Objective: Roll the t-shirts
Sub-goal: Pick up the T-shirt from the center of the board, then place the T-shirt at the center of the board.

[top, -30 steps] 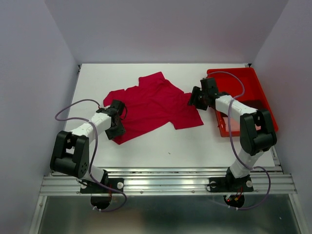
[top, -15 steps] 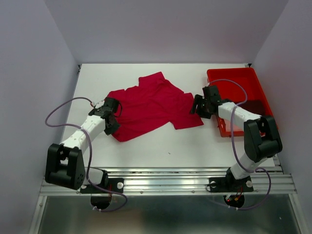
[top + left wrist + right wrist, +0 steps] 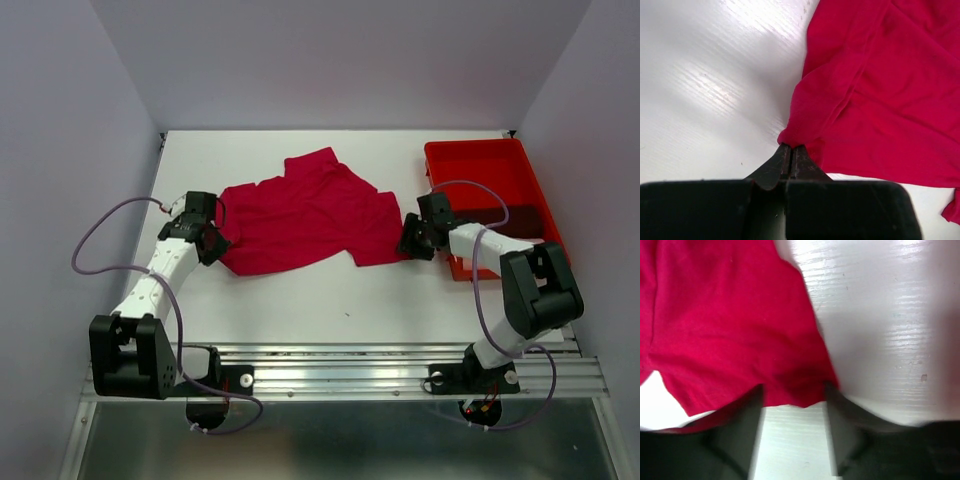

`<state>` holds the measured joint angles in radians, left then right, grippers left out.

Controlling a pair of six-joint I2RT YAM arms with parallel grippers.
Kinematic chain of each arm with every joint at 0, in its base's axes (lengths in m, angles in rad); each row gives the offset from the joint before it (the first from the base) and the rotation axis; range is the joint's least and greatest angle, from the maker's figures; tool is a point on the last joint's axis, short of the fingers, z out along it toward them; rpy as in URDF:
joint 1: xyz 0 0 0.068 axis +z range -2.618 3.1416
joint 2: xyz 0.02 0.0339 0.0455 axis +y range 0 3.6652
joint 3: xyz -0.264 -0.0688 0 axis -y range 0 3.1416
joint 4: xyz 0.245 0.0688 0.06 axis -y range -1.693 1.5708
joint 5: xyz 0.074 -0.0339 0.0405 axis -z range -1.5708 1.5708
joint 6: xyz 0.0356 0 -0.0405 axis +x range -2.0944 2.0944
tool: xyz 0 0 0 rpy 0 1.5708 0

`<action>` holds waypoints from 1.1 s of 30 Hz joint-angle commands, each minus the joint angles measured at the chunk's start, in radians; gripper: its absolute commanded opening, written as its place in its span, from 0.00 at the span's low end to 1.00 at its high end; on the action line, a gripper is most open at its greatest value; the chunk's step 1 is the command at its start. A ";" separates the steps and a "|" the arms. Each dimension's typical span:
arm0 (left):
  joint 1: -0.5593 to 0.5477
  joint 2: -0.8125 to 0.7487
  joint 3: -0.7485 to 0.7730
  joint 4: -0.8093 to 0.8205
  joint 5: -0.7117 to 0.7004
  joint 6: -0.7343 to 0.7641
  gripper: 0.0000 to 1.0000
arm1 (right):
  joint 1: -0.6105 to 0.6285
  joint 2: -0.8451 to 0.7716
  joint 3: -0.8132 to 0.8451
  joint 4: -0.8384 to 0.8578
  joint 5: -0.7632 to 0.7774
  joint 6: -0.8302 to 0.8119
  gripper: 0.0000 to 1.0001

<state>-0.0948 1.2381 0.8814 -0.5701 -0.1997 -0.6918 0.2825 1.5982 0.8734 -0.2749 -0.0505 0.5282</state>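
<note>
A bright crimson t-shirt [image 3: 310,210] lies spread and creased on the white table. My left gripper [image 3: 213,241] is at its left edge, shut on a pinched fold of the cloth [image 3: 805,131]; the jaws [image 3: 791,146] meet with red fabric bunched at their tips. My right gripper [image 3: 407,241] is low at the shirt's right near corner. Its fingers [image 3: 757,400] stand apart, one on each side of the hem corner [image 3: 792,392], with the red t-shirt [image 3: 725,315] spreading away beyond them. The right wrist view is blurred by motion.
A glossy red plastic tray [image 3: 475,170] stands at the right rear of the table, close behind the right arm. A dark maroon patch [image 3: 512,216] shows inside it. Bare white table [image 3: 330,290] runs along the front. Purple cables loop from both arms.
My left gripper has shut on the shirt's left edge and drawn it leftward. My right gripper has come nearer along the right edge to the hem corner, its jaws narrowing.
</note>
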 commanded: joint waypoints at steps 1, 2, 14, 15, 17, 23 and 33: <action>0.021 0.032 0.017 0.062 0.046 0.034 0.00 | -0.005 0.046 -0.005 0.075 -0.026 0.024 0.49; 0.029 0.044 0.024 0.076 0.057 0.046 0.00 | -0.005 0.057 0.001 0.085 -0.034 0.029 0.30; 0.127 0.454 0.828 -0.022 0.161 0.170 0.00 | -0.014 0.158 0.664 -0.089 0.086 -0.023 0.01; 0.133 0.463 0.940 -0.033 0.161 0.184 0.00 | -0.014 0.146 0.688 -0.101 0.106 -0.025 0.01; 0.162 0.480 1.026 -0.066 0.183 0.193 0.00 | -0.014 0.109 0.704 -0.109 0.109 -0.031 0.01; 0.257 0.355 0.859 -0.021 0.319 0.216 0.00 | -0.014 -0.084 0.442 -0.081 0.072 -0.030 0.01; 0.302 0.133 0.151 0.062 0.318 0.235 0.94 | -0.014 -0.334 -0.132 -0.018 0.006 0.079 0.56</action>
<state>0.2020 1.4067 1.1091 -0.5224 0.1055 -0.4797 0.2749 1.3148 0.7971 -0.3061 -0.0422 0.5766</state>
